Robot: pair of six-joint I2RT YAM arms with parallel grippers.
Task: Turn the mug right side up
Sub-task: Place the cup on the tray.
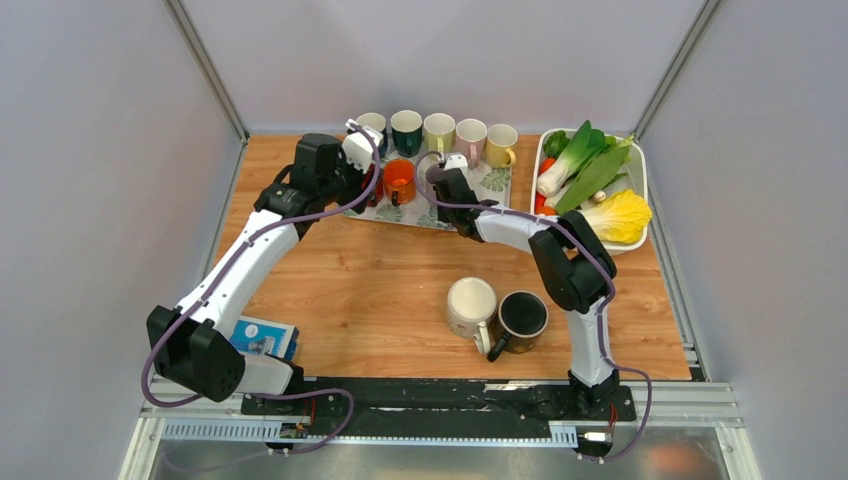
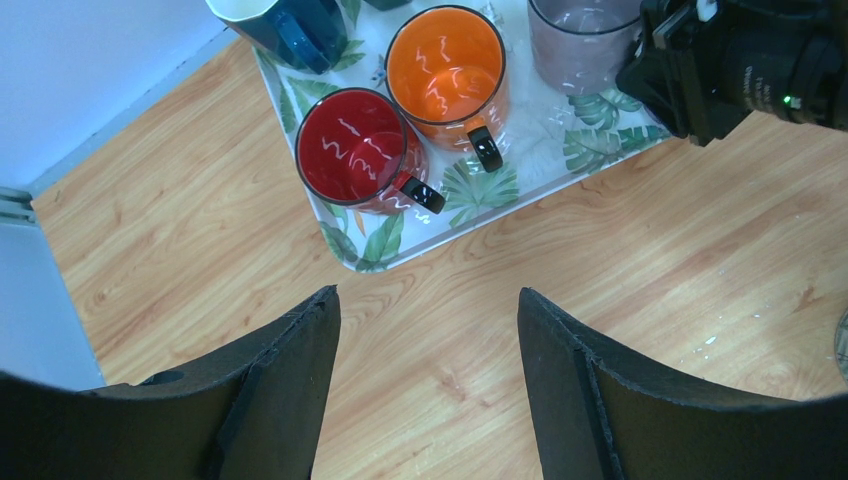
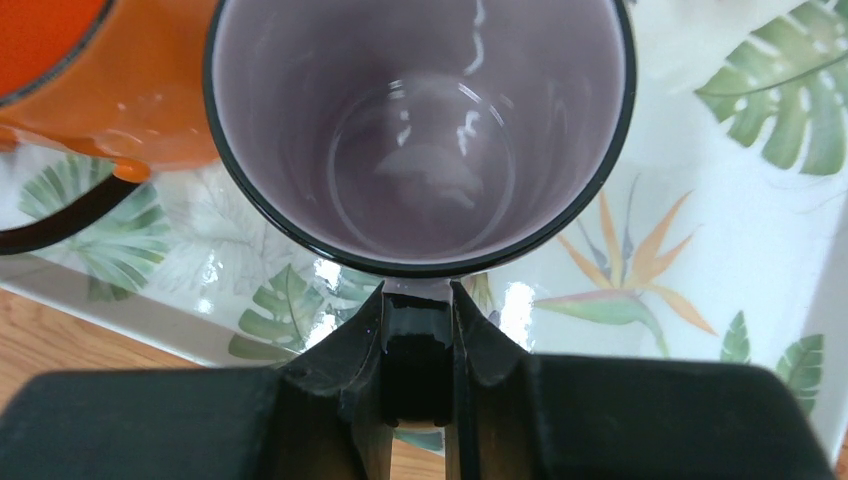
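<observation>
The print on the blue booklet by the left arm's base is too small for us to read. The lilac mug has a glossy pale purple inside, a thin black rim and a black handle. It stands mouth up on the leaf-printed tray, just beside the orange mug. Our right hand is clenched on that handle, one finger on either side. Our left hand hangs released over the worktop near the tray's corner, grasping nothing.
</observation>
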